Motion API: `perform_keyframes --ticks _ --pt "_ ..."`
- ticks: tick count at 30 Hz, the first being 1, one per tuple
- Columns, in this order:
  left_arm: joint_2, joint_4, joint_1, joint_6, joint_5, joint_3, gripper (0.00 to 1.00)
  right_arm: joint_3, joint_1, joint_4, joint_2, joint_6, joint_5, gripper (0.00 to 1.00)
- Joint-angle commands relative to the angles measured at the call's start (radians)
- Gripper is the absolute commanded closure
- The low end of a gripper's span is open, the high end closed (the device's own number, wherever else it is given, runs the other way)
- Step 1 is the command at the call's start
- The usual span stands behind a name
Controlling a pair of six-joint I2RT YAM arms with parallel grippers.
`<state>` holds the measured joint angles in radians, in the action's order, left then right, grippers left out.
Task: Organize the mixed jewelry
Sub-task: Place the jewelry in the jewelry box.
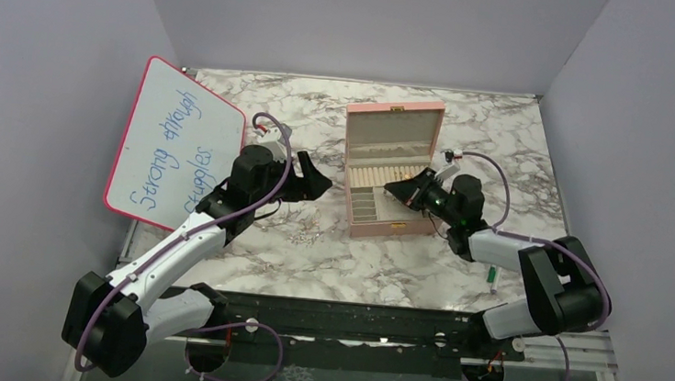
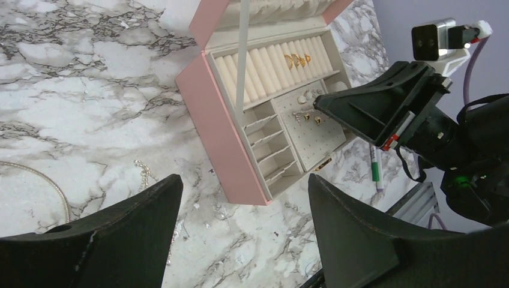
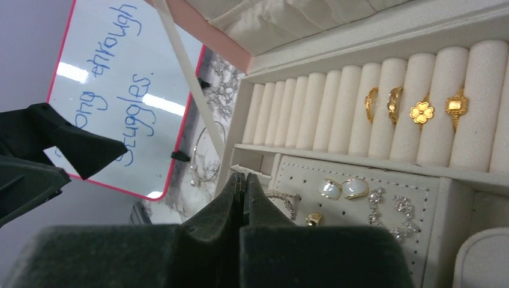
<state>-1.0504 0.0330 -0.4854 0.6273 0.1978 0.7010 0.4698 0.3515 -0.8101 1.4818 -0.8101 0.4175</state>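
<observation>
Top external view gives you a worktop [image 1: 327, 263] with a grey-veined white marble pattern, closed in at 9, 12 and 3 o'clock by plain pale lilac walls [image 1: 358, 17]. A black rail runs along the near edge at 6 o'clock, where both arms are bolted.

At 9 to 10 o'clock a pink-framed whiteboard [image 1: 172, 139] leans against the wall. Its blue handwriting reads "Strong through struggles." No other writing or brand is legible to you.

Just past centre toward 12 o'clock stands the pink box [image 1: 393, 230], lid upright. In the right wrist view its cream ring rolls carry four gold rings [image 3: 422, 112] side by side. Below them a perforated pad holds pearly and gold earrings [image 3: 343, 189] and some sparkly silver pieces. In the left wrist view a thin silver hoop chain [image 2: 37, 172] and a short chain [image 2: 144, 174] lie loose on the marble, at 9 o'clock of the box. A green-and-white marker pen [image 1: 494, 279] lies at 4 o'clock, near the right arm [image 1: 513, 252].

Your left jaws stand wide apart with nothing between them, above bare marble at 9 o'clock of the box. Your right jaws are pressed fully together, gripping nothing you can see, over the earring pad.
</observation>
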Motion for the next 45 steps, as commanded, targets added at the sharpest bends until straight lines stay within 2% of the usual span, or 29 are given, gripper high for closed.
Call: perform_keyframes --ticks 1,7,11,27,45 --pt "0.013 -0.029 0.007 0.001 0.029 -0.005 0.22 -0.035 -0.005 0.028 -0.103 0.033 0.048 0.99" --pt "0.032 -0.030 0.007 0.009 0.038 -0.014 0.22 -0.065 -0.005 0.125 -0.221 0.043 0.057 0.99" --pt "0.041 -0.028 0.007 0.012 0.038 -0.018 0.22 -0.076 -0.005 0.167 -0.245 0.050 0.056 0.99" --pt "0.018 -0.029 0.009 0.006 0.020 -0.020 0.22 0.000 -0.004 0.177 -0.073 0.051 0.079 0.99" --pt "0.014 -0.029 0.016 0.002 0.017 -0.020 0.22 0.037 -0.004 0.083 -0.003 0.013 0.021 0.99"
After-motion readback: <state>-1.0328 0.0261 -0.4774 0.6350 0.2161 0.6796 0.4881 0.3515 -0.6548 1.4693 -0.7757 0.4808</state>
